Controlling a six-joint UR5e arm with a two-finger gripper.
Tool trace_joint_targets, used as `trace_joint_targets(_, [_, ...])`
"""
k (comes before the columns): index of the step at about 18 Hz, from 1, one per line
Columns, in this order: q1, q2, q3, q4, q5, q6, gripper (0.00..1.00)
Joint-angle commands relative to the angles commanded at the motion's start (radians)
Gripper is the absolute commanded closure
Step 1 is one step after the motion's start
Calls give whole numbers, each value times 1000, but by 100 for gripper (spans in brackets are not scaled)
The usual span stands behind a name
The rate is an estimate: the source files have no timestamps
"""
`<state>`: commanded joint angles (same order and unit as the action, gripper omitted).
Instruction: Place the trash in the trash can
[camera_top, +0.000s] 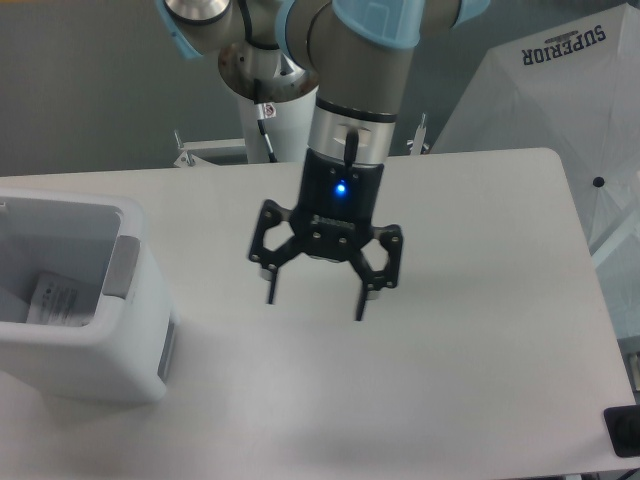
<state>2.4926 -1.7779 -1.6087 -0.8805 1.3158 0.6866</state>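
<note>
Your hand (318, 297) hangs wide and empty over the counter (470, 330). Trash can (110, 345) sits at left; something pale, label-like, lies inside, likely trash. No other trash shows. Risk: descending grabs nothing, or sweeping left clips the rim.

**One fixed view, high and facing the arm**

A single camera looks down at a slant from above the table's (480, 350) near edge, facing the arm's base at the far side. It sits close: the gripper (316, 297) fills the middle, the trash can (130, 330) is cropped at left, the arm's upper part at top.
</note>
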Motion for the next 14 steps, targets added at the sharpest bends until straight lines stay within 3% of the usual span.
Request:
trace_joint_targets(3, [41, 24, -105, 0, 63, 172, 0])
trace_joint_targets(6, [72, 48, -178, -2, 92, 250, 0])
trace_joint_targets(10, [103, 43, -220, -3, 141, 339, 0])
trace_joint_targets(14, [112, 38, -215, -8, 169, 352, 0])
